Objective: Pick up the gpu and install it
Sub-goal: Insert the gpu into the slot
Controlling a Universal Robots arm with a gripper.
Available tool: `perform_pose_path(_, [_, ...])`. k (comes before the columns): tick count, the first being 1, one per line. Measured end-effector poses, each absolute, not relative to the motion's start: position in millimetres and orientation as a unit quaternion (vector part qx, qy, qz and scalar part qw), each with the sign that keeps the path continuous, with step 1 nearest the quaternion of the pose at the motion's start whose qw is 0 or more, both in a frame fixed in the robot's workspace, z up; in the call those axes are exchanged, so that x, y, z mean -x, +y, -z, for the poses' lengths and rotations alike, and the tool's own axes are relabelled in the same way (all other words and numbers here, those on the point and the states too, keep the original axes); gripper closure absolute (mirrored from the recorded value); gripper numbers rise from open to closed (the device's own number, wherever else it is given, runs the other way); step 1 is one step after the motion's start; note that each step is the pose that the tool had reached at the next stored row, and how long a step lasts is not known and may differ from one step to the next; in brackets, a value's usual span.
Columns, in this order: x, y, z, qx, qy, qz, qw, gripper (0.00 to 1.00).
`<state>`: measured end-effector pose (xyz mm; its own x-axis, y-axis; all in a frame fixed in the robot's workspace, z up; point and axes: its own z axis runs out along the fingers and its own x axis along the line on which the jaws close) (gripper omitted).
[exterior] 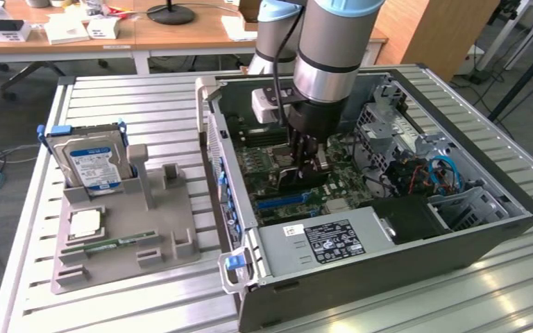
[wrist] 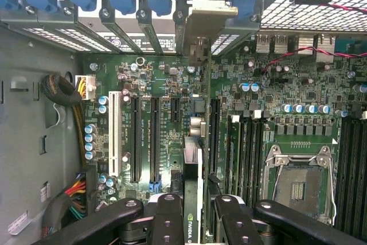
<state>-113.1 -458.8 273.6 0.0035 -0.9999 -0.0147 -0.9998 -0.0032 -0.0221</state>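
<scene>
My gripper [exterior: 305, 161] is down inside the open computer case [exterior: 488, 229], over the green motherboard [exterior: 266, 163]. It is shut on the gpu [exterior: 300, 186], a dark thin card held upright on edge. In the wrist view the gpu [wrist: 192, 167] runs edge-on between the two black fingers [wrist: 168, 213], its metal bracket [wrist: 205, 18] up against the case's rear slot openings. The card lines up along the expansion slots [wrist: 153, 136]; whether it is seated in one I cannot tell.
A grey parts holder [exterior: 169, 232] lies on the slatted table at the exterior view's left. It carries a silver hard drive with a blue label [exterior: 91, 163], a processor chip [exterior: 86, 222] and a green memory stick [exterior: 109, 245]. The power supply [exterior: 332, 239] fills the case's near end.
</scene>
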Motion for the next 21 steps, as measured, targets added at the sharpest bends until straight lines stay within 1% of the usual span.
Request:
perform_pose_path(14, [115.5, -458.8, -273.6, 0.708, 0.706, 0.002, 0.013, 0.74])
perform_pose_path(21, [114.9, -458.8, -273.5, 0.708, 0.706, 0.000, 0.010, 0.74])
